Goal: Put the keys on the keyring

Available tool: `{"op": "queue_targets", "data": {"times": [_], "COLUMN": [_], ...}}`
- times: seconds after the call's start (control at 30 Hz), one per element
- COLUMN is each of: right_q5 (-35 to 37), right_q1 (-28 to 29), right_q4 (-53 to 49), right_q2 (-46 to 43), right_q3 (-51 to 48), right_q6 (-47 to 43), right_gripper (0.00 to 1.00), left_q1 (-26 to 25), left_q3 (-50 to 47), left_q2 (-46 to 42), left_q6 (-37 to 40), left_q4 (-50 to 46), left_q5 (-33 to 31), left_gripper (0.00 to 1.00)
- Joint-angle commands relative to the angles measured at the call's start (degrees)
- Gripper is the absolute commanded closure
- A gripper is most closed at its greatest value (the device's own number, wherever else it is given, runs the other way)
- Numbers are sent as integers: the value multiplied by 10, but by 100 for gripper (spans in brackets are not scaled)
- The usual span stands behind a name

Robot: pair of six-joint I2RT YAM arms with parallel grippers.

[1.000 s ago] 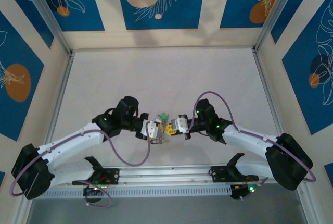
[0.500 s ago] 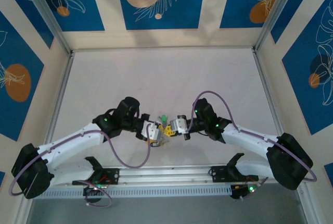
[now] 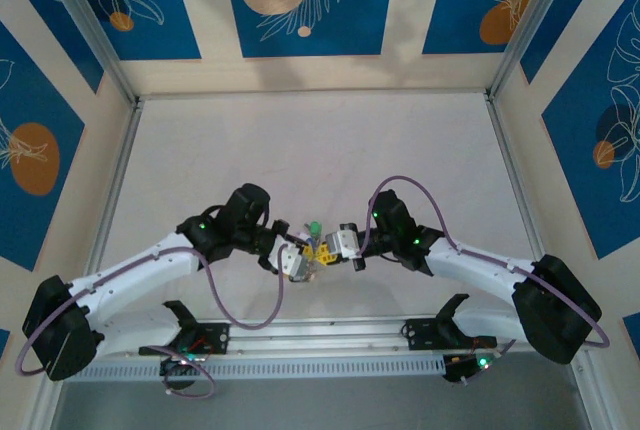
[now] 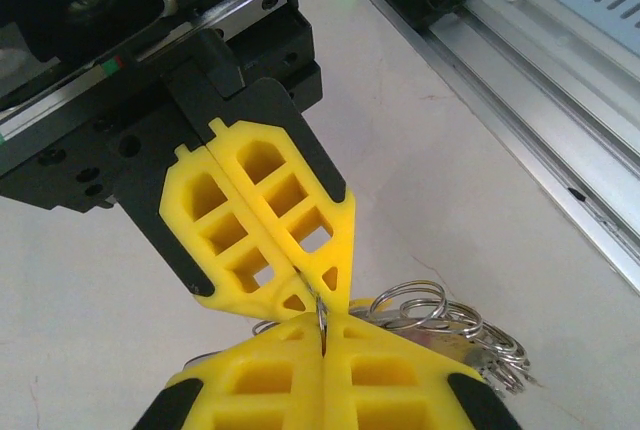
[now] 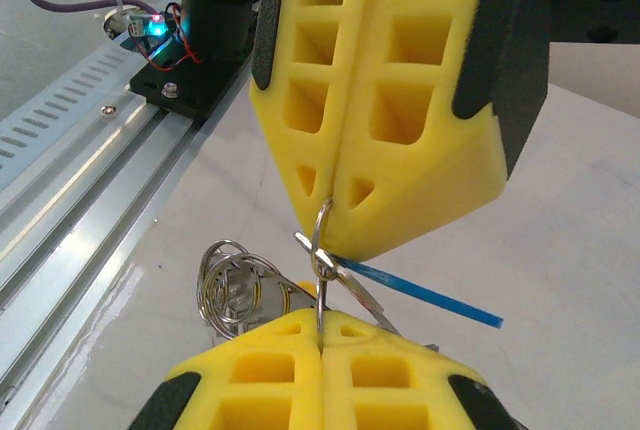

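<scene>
1. Grippers meet tip to tip over the near middle of the table [image 3: 300, 150], just beyond the rail [image 4: 560, 100] that carries the arm bases.
2. Left gripper [image 4: 324, 335]: its yellow fingers are pressed flat together, with a thin grey wire pinched upright in the seam between them. That wire looks like the keyring [image 4: 322, 318].
3. Right gripper [image 5: 320, 328]: its fingers are also pressed together, and the same wire runs down into their seam.
4. In the right wrist view the wire forms a small loop at the pointed tip of the left gripper, so the keyring spans the short gap between the two tips and is clamped at both ends.
5. Keys [image 4: 450, 328] bunch with small shiny split rings just beside the left gripper's fingers. Whether they rest on the table or hang, I cannot tell.
6. A blue tag [image 5: 420, 292] sticks out sideways from where the wire crosses between the tips.
7. From above, a green tag [image 3: 314, 227] shows just beyond the meeting fingers.
</scene>
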Motion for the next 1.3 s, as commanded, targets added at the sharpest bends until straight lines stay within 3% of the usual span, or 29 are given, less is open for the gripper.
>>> {"op": "queue_targets", "data": {"times": [0.0, 0.27, 0.6, 1.27], "right_q5": [-12, -17, -6, -23], "right_q1": [-5, -3, -7, -36], "right_q4": [13, -2, 4, 93], "right_q2": [-11, -24, -20, -47], "right_q3": [7, 7, 6, -34], "right_q6": [1, -9, 5, 64], "right_gripper": [100, 100, 100, 100], "left_q1": [-9, -9, -10, -11], "left_q3": [11, 4, 0, -35], "left_q2": [5, -1, -6, -13], "left_q6": [20, 19, 30, 24], "left_q4": [-25, -6, -10, 28], "left_q5": [17, -10, 3, -11], "left_gripper": [100, 100, 100, 100]}}
